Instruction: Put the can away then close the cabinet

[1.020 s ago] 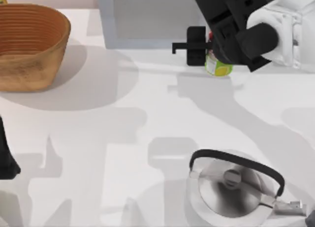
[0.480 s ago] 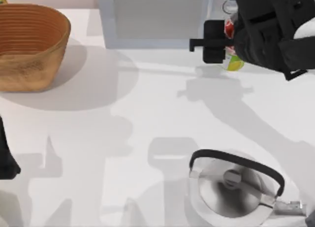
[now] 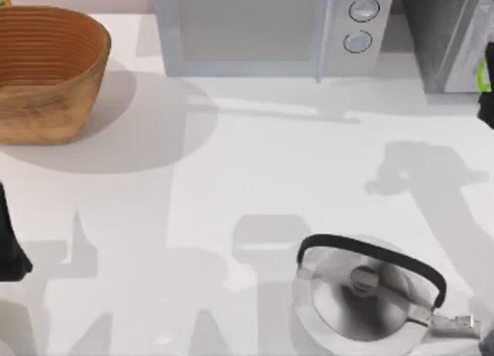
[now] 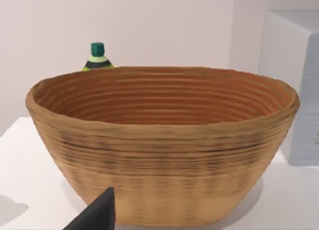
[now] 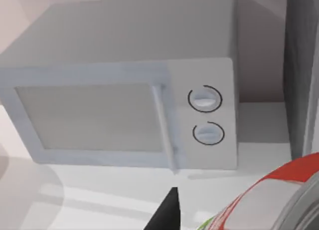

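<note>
At the far right edge of the top view, beside the grey cabinet (image 3: 444, 35), a thin yellow-green strip of the can (image 3: 487, 75), with the dark right gripper (image 3: 488, 110) just under it. In the right wrist view, the can (image 5: 279, 200) very near at the lower right corner, red band and silver rim visible, one black finger (image 5: 167, 216) next to it. Most likely grasped between the fingers, though the contact itself is hidden. Behind it, the microwave (image 5: 124, 115) with two round knobs.

Left arm (image 3: 9, 248) parked at the left edge of the top view, left gripper (image 4: 97, 217) facing the woven basket (image 4: 159, 165). Open or closed: cannot tell. Behind the basket, a bottle (image 4: 97, 58) with green cap. Kettle (image 3: 363, 294) at the lower right of the table (image 3: 255, 163).
</note>
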`<state>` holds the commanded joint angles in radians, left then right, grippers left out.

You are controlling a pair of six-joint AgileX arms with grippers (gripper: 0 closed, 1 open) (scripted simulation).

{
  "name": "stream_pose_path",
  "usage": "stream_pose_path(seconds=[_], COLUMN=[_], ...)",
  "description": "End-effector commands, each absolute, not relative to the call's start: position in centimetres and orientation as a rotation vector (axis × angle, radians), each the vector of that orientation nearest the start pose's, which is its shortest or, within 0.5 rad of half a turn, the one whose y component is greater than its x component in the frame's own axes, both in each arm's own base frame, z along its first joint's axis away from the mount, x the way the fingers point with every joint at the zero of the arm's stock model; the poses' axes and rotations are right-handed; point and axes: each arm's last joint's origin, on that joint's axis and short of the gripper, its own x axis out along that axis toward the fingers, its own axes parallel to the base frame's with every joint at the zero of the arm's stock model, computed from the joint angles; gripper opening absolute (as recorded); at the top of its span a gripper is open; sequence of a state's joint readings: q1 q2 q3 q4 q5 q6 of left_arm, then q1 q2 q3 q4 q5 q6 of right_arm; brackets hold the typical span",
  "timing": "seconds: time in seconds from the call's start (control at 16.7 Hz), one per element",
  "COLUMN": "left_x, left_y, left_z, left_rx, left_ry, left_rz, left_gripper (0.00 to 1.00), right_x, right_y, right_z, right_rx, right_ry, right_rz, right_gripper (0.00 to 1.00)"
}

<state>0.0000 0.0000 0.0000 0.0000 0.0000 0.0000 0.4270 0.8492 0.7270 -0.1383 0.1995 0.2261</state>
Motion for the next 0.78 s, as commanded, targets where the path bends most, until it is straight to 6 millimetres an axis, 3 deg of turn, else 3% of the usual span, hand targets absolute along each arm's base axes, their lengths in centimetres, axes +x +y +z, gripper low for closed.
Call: stream_pose_path(seconds=[0.12, 0.3, 0.54, 0.78], left_x=[10.6, 10.6, 10.6, 10.6], left_y=[-0.1, -0.1, -0.1, -0.1], left_z=[16.0, 16.0, 16.0, 16.0], left_rx=[0.0, 0.0, 0.0, 0.0], left_ry=[0.0, 0.0, 0.0, 0.0], left_rz=[0.0, 0.0, 0.0, 0.0], left_gripper=[1.0, 1.0, 1.0, 1.0], right_x=[15.0, 11.8, 10.6, 10.6], right_y=[4.9, 2.3, 0.5, -0.1], right_z=[28.6, 24.2, 18.2, 16.0], right_rx=[0.131, 0.092, 0.027, 0.0], right_ry=[0.154, 0.04, 0.002, 0.0], right_rz=[0.182, 0.124, 0.038, 0.0], right_gripper=[0.0, 0.0, 0.0, 0.0])
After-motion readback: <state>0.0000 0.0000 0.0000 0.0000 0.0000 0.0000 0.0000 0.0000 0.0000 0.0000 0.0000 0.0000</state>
